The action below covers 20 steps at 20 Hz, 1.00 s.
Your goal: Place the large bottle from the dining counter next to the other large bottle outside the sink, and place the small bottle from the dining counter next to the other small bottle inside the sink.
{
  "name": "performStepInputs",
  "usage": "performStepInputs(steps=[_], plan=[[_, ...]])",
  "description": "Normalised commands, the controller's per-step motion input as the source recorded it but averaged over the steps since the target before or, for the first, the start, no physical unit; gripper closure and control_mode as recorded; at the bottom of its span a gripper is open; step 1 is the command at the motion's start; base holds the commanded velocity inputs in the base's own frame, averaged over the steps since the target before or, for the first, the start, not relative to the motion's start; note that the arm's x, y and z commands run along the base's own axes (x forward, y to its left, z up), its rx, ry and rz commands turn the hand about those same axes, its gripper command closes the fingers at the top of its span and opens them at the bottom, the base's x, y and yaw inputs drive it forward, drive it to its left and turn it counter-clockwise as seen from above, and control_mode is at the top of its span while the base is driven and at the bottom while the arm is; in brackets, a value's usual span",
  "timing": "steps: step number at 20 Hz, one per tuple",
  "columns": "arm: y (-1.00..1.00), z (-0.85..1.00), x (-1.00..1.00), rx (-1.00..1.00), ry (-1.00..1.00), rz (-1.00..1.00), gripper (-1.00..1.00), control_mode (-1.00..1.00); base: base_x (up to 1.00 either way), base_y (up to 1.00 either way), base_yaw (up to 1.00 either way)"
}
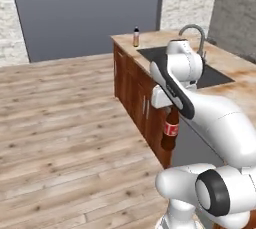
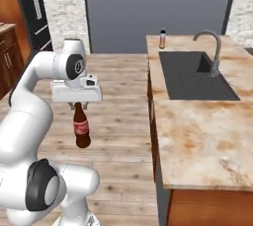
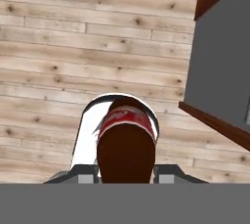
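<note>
My gripper (image 2: 79, 105) is shut on the neck of the large bottle (image 2: 81, 131), a tall dark-brown glass bottle with a red label. The bottle (image 1: 170, 130) hangs upright over the wooden floor, left of the sink counter's near end. In the hand view the bottle (image 3: 126, 135) fills the space between my fingertips (image 3: 85, 175), seen from above. The other large bottle (image 2: 162, 38), with a black cap, stands on the counter's far corner, outside the dark sink (image 2: 195, 74); it also appears (image 1: 136, 37) beyond the sink (image 1: 212, 77). Both small bottles and the dining counter are out of view.
The marbled sink counter (image 2: 197, 136) on reddish-brown cabinets (image 1: 135, 90) runs along the right, with a curved grey faucet (image 2: 213, 47) behind the basin. Open wooden floor (image 1: 65, 123) lies to the left. A wooden cabinet (image 2: 7, 57) sits at the far left edge.
</note>
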Motion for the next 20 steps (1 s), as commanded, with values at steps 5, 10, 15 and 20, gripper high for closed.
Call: performStepInputs(steps=[5, 10, 15, 20], plan=[[0.0, 0.0, 0.0, 0.0, 0.0, 0.0, 1.0, 1.0, 1.0, 0.98, -0.61], [0.0, 0.0, 0.0, 0.0, 0.0, 0.0, 1.0, 1.0, 1.0, 0.94, -0.63], [0.0, 0.0, 0.0, 0.0, 0.0, 0.0, 1.0, 1.0, 1.0, 0.98, -0.61], [0.0, 0.0, 0.0, 0.0, 0.0, 0.0, 1.0, 1.0, 0.99, 1.0, -0.55]])
